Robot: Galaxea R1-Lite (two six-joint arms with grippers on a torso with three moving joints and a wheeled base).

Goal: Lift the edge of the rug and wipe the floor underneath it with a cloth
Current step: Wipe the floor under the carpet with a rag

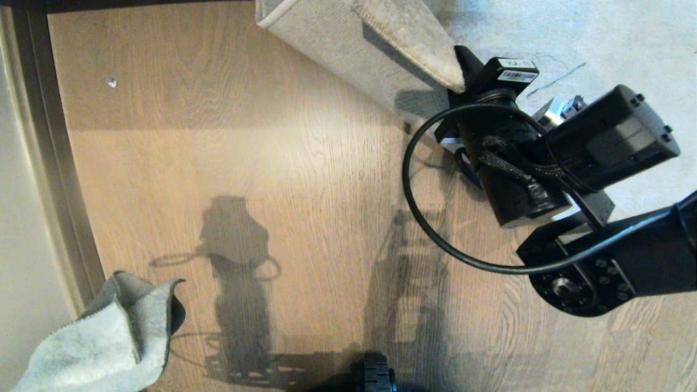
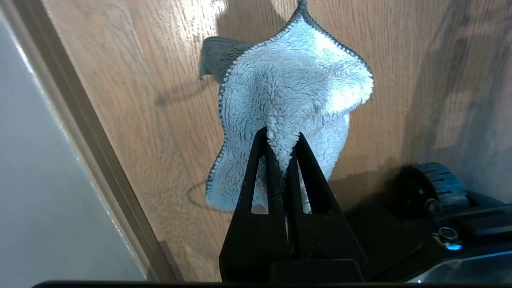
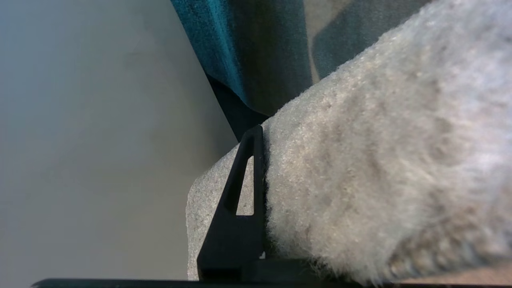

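Observation:
The rug edge (image 1: 348, 49) is held up off the floor (image 1: 245, 152), with its woven beige backing facing me. My right gripper (image 1: 462, 68) is shut on the rug's corner. In the right wrist view one black finger (image 3: 244, 192) presses the backing, and the grey pile (image 3: 380, 168) hides the other finger. The cloth (image 1: 109, 337) hangs at the lower left above the floor, pale fleece outward and a darker face behind. My left gripper (image 2: 282, 140) is shut on a fold of the cloth (image 2: 288, 92). The left gripper itself is outside the head view.
A dark skirting strip (image 1: 54, 163) runs along the left side by a pale wall. The flat rug (image 1: 572, 32) fills the upper right. A wheel of my base (image 1: 375, 375) sits at the bottom centre. Teal fabric (image 3: 248, 52) hangs beyond the raised rug.

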